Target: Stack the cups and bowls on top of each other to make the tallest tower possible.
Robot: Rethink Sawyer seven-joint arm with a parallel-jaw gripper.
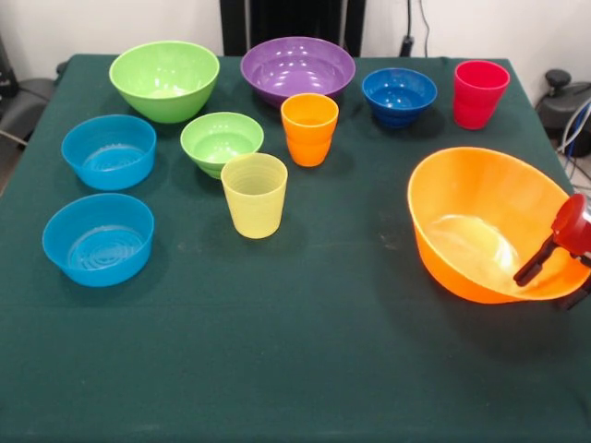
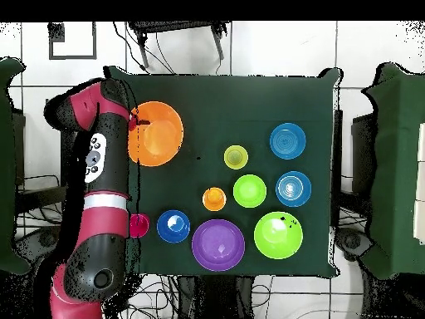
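The huge orange bowl point(image 1: 471, 221) sits tilted at the table's right side, its opening turned right and up. My gripper point(image 1: 547, 291) straddles its right rim, one dark finger inside and one outside, wide open. From overhead, the gripper point(image 2: 138, 125) meets the orange bowl point(image 2: 162, 134) at the table's left edge. The yellow cup point(image 1: 254, 194), orange cup point(image 1: 309, 129) and red cup point(image 1: 479, 92) stand upright and apart. The large green bowl point(image 1: 164, 78), purple bowl point(image 1: 297, 66), dark blue bowl point(image 1: 399, 94), small green bowl point(image 1: 222, 140) and two light blue bowls point(image 1: 109, 150) point(image 1: 98, 238) rest singly.
Dark green cloth point(image 1: 305, 360) covers the table. The red and black arm point(image 2: 104, 183) runs along the table's left edge in the overhead view, close to the red cup point(image 2: 139, 224). Chairs and cables ring the table.
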